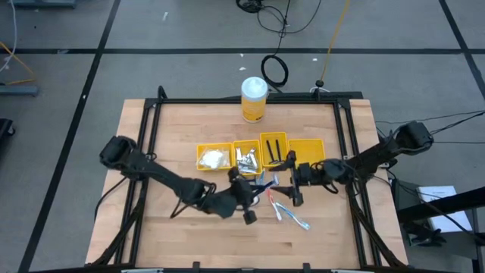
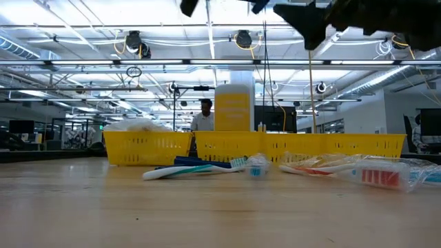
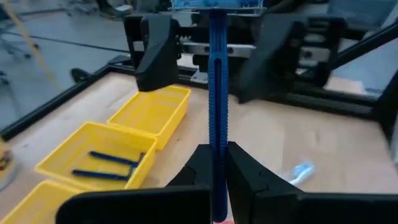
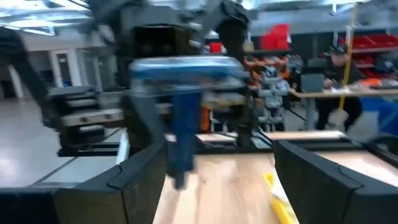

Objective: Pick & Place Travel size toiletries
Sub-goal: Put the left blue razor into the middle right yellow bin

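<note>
My left gripper (image 3: 217,168) is shut on a dark blue T-shaped razor (image 3: 217,81), held above the table's middle (image 1: 244,191). The razor's light blue head (image 3: 217,6) points at my right gripper (image 1: 292,176). My right gripper (image 4: 230,180) is open, with one finger (image 3: 155,50) on each side of the razor's head (image 4: 186,68); I cannot tell whether it touches it. Toothbrushes (image 1: 284,208) lie flat on the table in front of the bins. My left gripper pinches the razor's handle near its tail end (image 3: 217,140) between its two fingers. The fingers come roughly level from the table's left and lie along the handle. The razor sticks straight out past the fingertips, head foremost, lifted clear of the table.
A row of yellow bins (image 1: 261,155) stands behind the grippers: white packets (image 1: 214,158), silvery sachets (image 1: 246,158), two razors (image 3: 112,165), and a bare bin (image 1: 307,148). A tall yellow canister (image 1: 255,98) stands at the far edge. Toothbrushes show in the low view (image 2: 200,167).
</note>
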Controlling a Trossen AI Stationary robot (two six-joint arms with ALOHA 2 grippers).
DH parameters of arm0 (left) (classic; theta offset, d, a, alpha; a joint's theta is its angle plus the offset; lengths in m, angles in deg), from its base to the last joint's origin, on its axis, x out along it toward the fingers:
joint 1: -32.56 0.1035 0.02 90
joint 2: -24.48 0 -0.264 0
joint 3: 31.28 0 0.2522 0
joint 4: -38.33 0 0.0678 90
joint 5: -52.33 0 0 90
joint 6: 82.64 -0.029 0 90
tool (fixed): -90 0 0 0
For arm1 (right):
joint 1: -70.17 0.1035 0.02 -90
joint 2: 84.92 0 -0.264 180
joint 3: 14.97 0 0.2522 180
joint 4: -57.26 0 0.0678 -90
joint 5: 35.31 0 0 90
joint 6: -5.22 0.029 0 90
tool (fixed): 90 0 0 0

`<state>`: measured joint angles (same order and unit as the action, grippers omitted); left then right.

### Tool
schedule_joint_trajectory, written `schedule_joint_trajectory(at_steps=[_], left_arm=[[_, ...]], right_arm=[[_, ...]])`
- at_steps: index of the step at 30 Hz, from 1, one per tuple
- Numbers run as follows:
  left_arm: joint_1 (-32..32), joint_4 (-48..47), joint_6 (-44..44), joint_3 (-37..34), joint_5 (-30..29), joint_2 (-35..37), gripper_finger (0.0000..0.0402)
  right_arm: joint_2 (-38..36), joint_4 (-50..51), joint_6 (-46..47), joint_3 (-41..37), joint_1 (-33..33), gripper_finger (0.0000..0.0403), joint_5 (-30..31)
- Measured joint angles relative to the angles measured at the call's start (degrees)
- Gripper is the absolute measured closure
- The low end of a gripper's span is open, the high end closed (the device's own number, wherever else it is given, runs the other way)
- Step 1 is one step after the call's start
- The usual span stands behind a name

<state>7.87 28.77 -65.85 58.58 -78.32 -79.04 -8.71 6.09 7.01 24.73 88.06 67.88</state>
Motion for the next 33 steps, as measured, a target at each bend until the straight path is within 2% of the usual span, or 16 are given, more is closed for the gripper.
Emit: schedule_joint_trajectory(at_steps=[8,12,17,26,29,33], left_arm=[[2.8,0.7,0.0,0.0,4.1,0.0,0.0395],[3.1,0.7,0.4,0.0,5.2,0.0,0.0392],[3.3,0.7,0.4,0.0,5.2,0.0,0.0396],[3.3,1.1,2.1,0.1,5.2,-0.5,0.0379],[3.6,1.5,3.1,0.1,6.5,-1.0,0.0382],[4.1,1.5,5.1,0.1,12.3,-1.4,0.0371]], right_arm=[[0.0,0.4,-1.6,0.8,1.4,0.0124,0.1],[0.0,0.4,-1.6,0.8,1.4,0.0139,0.1],[0.0,-0.2,-1.1,0.8,1.3,0.0197,0.2],[0.0,-0.2,-0.8,0.8,1.2,0.0375,-0.2],[0.0,0.1,-1.0,0.8,1.2,0.0379,-0.4],[0.0,1.2,-1.2,0.8,1.3,0.0368,-0.9]])
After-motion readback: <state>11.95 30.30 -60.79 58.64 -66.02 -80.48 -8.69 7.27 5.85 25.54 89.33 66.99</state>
